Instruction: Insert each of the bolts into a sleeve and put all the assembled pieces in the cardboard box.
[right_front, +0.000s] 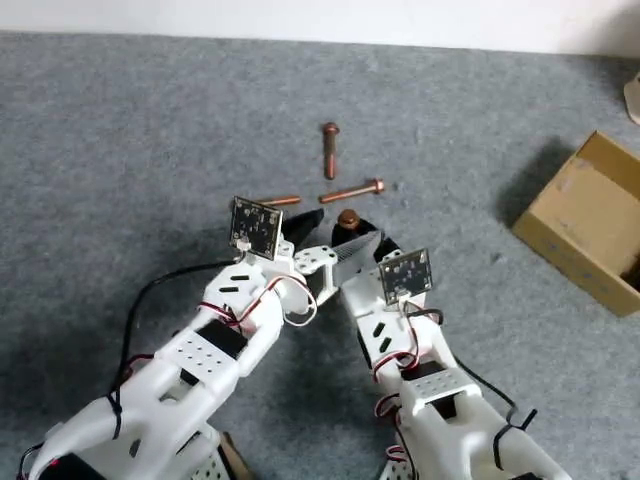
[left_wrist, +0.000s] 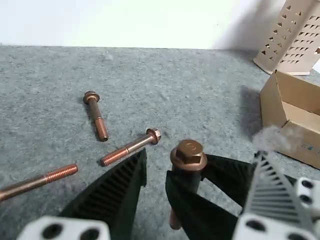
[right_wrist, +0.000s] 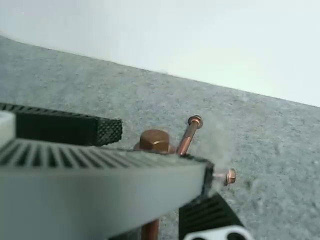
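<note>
High view: two white arms extend from the near edge of the grey felt tabletop (right_front: 140, 130) and meet just short of its middle, their grippers interlocked around one upright bolt (right_front: 347, 218).

The left gripper (right_front: 348, 230) is spread wide. Its black finger (left_wrist: 120, 187) and its grey ribbed finger (left_wrist: 264, 185) stand on either side of the upright bolt, neither touching it.

The right gripper (left_wrist: 189, 170) sits inside that span. Its two black fingers are closed narrowly on the shank just under the hexagonal head. Whether the shank's lower end touches the felt cannot be told.

Right wrist view: the grey ribbed finger crosses close before the camera, with the head of the upright bolt above it and the shank below.

Three loose bolts lie flat on the felt beyond the grippers, toward the far edge.
- The far bolt (right_front: 330, 150) points its head at the far edge.
- The middle bolt (right_front: 352, 190) lies crosswise just beyond the grippers, its head toward the right edge.
- The third bolt (right_front: 280, 201) lies crosswise to the left, its head end hidden under the left arm's camera board (right_front: 256, 226).

The three do not touch one another or either gripper.

The cardboard box (right_front: 585, 215) stands open at the right edge of the tabletop, well apart from both grippers. A cream perforated container (left_wrist: 295, 35) stands beyond it at the far right corner.
</note>
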